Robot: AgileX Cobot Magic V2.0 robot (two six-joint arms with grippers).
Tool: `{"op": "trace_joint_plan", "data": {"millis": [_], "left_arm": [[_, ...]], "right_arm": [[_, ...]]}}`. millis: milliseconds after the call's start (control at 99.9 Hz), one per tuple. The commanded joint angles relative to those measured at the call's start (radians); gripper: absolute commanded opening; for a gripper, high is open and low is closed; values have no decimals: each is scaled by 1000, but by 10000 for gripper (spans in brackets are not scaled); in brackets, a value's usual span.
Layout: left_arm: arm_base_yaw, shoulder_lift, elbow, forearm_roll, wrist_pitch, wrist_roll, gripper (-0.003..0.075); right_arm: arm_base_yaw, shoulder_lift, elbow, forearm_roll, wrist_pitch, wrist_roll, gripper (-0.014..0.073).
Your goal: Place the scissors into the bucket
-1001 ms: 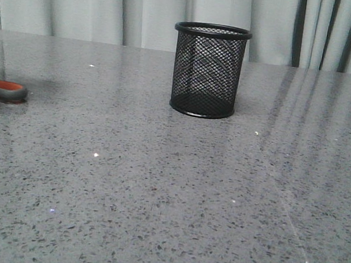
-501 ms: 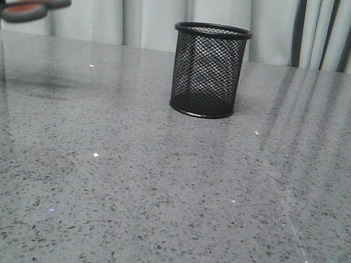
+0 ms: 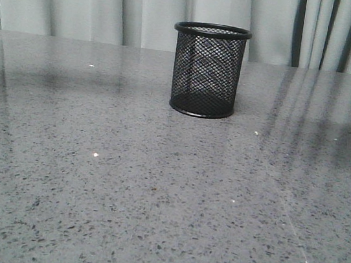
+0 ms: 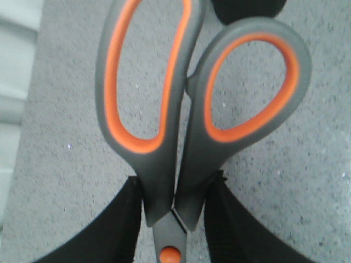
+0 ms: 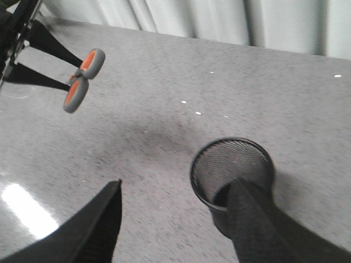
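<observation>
Tabletop [image 3: 90, 178] bare around bucket [image 3: 207, 70]; left gripper [image 4: 173, 205] clamps scissors [image 4: 181, 109] aloft.

table [image 3: 121, 189]: grey speckled stone | on it: bucket [image 3: 207, 70], upright

Scissors [image 4: 181, 126] gone from front view: one second back flat on counter [image 3: 154, 187] at left edge, half second back lifted at upper left, now out of frame. Now clamped near pivot in left claw [image 4: 173, 219], clear of counter, handles sticking out. Dark smudge on counter at far left now reaches further right. New dim shading over counter at right edge.
</observation>
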Motion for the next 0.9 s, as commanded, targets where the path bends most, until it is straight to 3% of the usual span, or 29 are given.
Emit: {"op": "trace_joint_plan", "data": {"millis": [0,310,891], "left_arm": [[-12,-49,-42,-87,5,-12,114],[-107,-49,-46,-87,-35,-12,114],[-202,-49,-75,-87,-115,-13,114]], "right_arm": [[1,57,-101,101,18,-23,384],[1,259,-286,336,158,-62,384],[50,358,-336,377,216,-63,384]]}}
